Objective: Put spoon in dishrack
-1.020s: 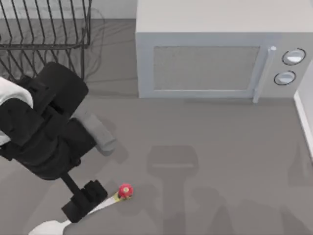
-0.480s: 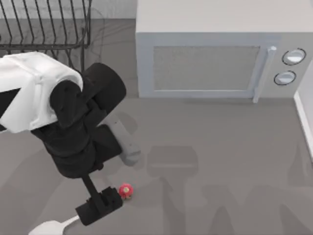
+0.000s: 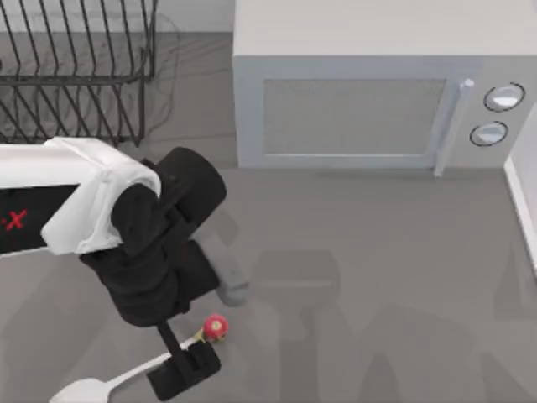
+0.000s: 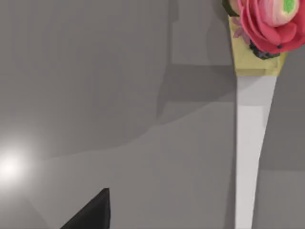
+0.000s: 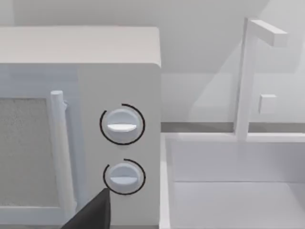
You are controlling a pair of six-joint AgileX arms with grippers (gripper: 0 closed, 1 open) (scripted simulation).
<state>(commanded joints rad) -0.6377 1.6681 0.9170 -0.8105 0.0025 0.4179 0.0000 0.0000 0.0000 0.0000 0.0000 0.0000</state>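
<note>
The white spoon (image 3: 92, 388) lies flat on the grey table near the front left, its bowl to the left and its red knob (image 3: 215, 327) up to the right. My left gripper (image 3: 186, 371) hangs over the middle of the handle, just below the knob. In the left wrist view the handle (image 4: 250, 143) runs down from the yellow collar and red knob (image 4: 267, 24), resting on the table apart from one dark fingertip (image 4: 90, 217); the gripper is open and holds nothing. The black wire dishrack (image 3: 75, 50) stands at the back left. My right arm is parked.
A grey microwave (image 3: 352, 109) fills the back middle and right, to the right of the dishrack. The right wrist view faces its two dials (image 5: 121, 125) and a white sink (image 5: 228, 191) with a tap beside it. Bare table lies right of the spoon.
My left arm has swung to the right and toward the table's front, carrying its gripper along the spoon's handle toward the knob. The spoon has not moved.
</note>
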